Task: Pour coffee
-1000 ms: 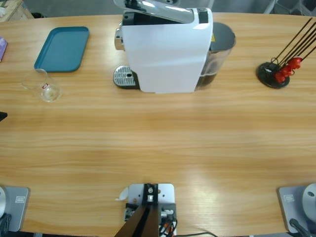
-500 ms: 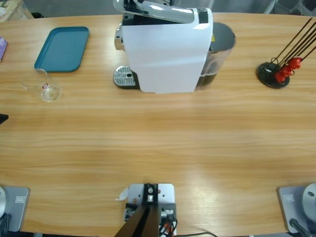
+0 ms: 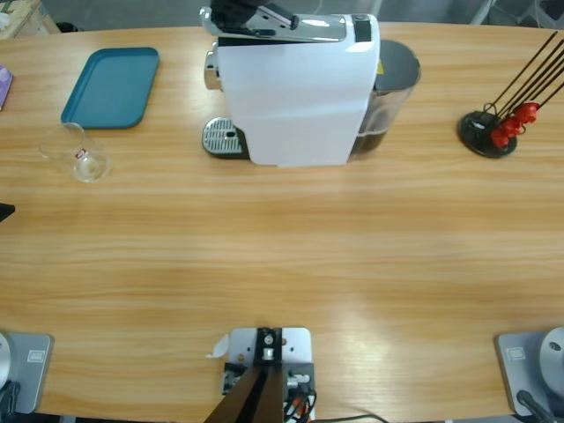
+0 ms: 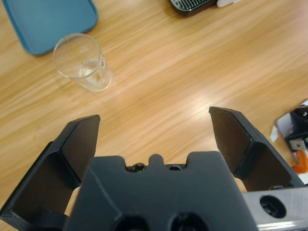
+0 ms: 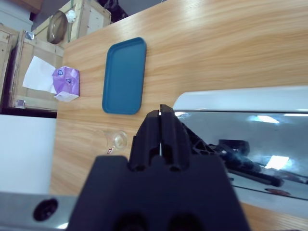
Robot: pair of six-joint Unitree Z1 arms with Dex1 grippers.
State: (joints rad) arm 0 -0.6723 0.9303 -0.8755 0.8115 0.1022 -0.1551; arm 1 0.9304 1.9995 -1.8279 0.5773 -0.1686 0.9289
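The left gripper (image 4: 154, 139) hangs with its jaws spread wide and nothing between them, above bare wooden table (image 3: 291, 256). Ahead of it an empty clear glass (image 4: 83, 62) stands upright just short of the teal tray (image 4: 45, 19), near the table's left edge — no coffee shows in it. The broad middle of the table is open board. Farther back stands the white coffee machine (image 3: 295, 92), its drip grate (image 3: 220, 137) at its left foot and a dark water tank (image 3: 388, 88) at its right. The right gripper (image 5: 161, 127) sits clenched, jaws pressed together on nothing, over the machine's chrome lever (image 3: 278, 25) at the far edge. A black stand with red capsules (image 3: 498, 128) sits far right — well apart.
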